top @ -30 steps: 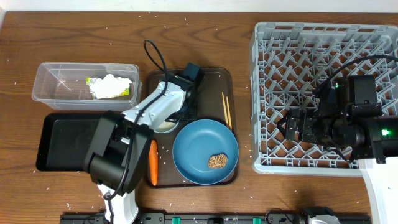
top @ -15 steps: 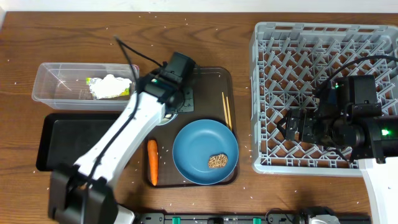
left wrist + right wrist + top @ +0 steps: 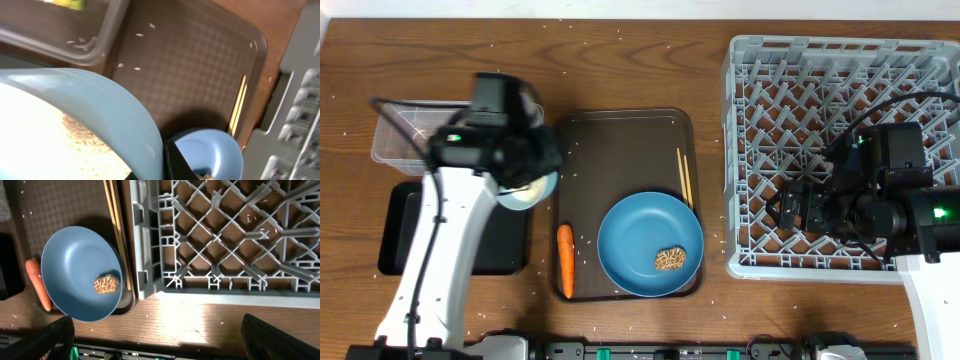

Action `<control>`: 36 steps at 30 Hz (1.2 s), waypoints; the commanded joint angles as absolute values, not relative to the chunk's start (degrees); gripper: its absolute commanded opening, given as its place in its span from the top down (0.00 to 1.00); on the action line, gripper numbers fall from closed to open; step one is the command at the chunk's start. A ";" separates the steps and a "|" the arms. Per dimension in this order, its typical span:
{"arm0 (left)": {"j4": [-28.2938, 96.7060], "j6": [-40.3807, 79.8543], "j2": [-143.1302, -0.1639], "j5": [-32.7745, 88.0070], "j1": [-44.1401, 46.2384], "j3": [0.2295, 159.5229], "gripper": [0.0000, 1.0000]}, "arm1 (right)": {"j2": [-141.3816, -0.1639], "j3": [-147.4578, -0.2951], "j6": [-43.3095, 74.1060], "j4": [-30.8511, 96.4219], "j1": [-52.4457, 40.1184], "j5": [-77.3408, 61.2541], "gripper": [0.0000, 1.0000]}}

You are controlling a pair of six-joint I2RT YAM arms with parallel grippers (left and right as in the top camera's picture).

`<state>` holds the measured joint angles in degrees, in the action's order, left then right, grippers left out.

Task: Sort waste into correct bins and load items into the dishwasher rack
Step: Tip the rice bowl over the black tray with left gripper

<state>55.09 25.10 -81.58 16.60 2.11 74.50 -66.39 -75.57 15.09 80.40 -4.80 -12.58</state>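
Observation:
My left gripper is shut on the wall of a light blue cup with rice grains inside. It holds the cup above the right edge of the black tray, just below the clear tub. A yellow wrapper edge shows in the tub. The carrot, blue plate with the brown chunk, and chopsticks lie on the brown serving tray. My right gripper is open and empty over the front of the rack.
Loose rice grains are scattered over the wooden table. My left arm covers much of the tub in the overhead view. The white bowl and pinkish cup are out of view. The rack holds no dishes.
My left arm has swung left off the serving tray, carrying the light blue cup to the black tray's right edge beside the tub. The right arm has not moved.

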 commanded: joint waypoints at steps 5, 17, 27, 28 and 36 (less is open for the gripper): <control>55.02 17.32 -81.21 32.60 -12.93 70.67 0.94 | -66.43 -75.64 15.81 81.28 -5.13 -12.64 0.01; 36.80 11.55 -81.23 61.87 -37.67 51.33 0.94 | -66.43 -75.64 15.81 81.23 -5.13 -12.60 0.01; 20.40 7.38 -81.23 85.03 -55.83 39.46 0.94 | -66.43 -75.64 15.79 80.95 -5.13 -12.01 0.01; 20.40 6.15 -81.23 86.78 -57.21 39.16 0.94 | -66.43 -75.64 15.79 80.93 -5.13 -12.01 0.01; 20.47 3.57 -81.23 90.02 -61.32 38.13 0.94 | -66.43 -75.64 15.81 80.36 -5.13 -12.01 0.01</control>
<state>20.56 5.93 -81.65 85.80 -61.12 38.81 -66.39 -75.57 15.09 80.51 -4.80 -12.34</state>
